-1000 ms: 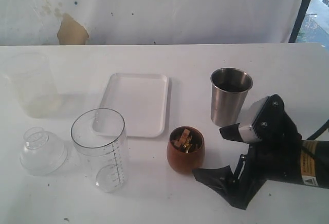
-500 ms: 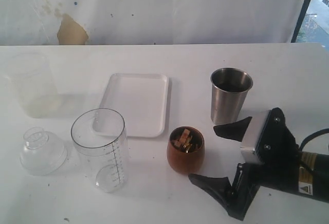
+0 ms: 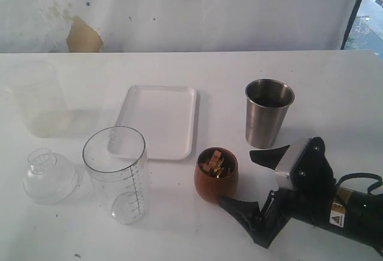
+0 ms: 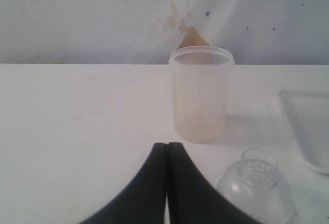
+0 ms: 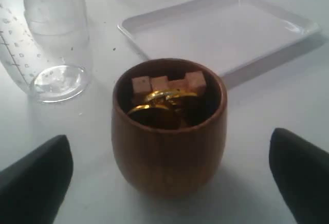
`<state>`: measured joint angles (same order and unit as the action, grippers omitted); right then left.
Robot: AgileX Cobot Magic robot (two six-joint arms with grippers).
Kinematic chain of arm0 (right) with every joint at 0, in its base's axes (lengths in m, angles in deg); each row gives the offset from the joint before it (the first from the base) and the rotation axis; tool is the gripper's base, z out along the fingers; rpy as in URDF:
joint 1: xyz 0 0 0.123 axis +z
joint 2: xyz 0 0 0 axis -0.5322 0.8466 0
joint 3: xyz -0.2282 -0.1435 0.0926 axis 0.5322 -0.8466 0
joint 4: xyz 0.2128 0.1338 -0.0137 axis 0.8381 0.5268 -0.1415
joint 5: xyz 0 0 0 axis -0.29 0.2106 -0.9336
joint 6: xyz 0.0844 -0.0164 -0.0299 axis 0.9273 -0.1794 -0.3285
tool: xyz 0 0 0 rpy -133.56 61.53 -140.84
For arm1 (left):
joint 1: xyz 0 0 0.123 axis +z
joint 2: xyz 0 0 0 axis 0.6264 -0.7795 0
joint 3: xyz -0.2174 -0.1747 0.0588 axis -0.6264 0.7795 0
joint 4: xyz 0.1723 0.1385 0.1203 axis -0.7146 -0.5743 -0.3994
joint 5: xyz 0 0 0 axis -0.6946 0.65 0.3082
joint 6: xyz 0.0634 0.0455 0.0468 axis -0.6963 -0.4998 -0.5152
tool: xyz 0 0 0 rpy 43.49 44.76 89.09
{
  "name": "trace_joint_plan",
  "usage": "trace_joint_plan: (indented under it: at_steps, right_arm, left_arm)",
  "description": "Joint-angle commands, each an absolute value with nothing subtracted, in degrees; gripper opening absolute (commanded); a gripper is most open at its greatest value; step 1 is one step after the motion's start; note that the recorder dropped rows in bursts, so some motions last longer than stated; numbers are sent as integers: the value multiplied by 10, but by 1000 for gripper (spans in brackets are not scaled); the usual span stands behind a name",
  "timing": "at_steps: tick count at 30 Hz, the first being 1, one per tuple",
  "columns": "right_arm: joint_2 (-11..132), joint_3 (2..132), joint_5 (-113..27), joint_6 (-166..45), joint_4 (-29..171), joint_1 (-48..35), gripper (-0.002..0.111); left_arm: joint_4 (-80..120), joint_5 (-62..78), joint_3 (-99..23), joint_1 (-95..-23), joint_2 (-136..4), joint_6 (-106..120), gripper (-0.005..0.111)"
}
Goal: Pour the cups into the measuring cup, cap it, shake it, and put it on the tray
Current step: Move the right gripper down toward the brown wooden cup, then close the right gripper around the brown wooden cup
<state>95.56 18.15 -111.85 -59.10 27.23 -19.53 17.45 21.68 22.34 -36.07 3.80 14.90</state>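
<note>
Wooden cup [image 5: 168, 131] holds gold and tan bits [image 5: 162, 98], hard to identify.

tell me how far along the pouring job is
Done: nothing; the measuring cup stands empty. In hand: the open right pincer flanks the wooden cup, full of small pieces, not yet gripping. Still to do: pour it and the steel tumbler, fit the lid lying on the table, shake, set on the tray. The left pincer is shut.

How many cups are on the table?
4: wooden cup front middle, steel tumbler behind it to the right, clear measuring cup front left, frosted cup back left. None seem hidden.
</note>
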Motion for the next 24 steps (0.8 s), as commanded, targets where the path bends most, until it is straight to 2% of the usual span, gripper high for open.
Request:
trace_joint_plan:
  at_steps: [1, 24]
  right_arm:
    - [980, 189, -1131, -602, 285, -195, 96]
    - [1040, 275, -1131, -595, 264, -195, 96]
  left_arm:
    - [170, 213, 227, -362, 41, 149, 0]
    - [170, 213, 227, -362, 41, 149, 0]
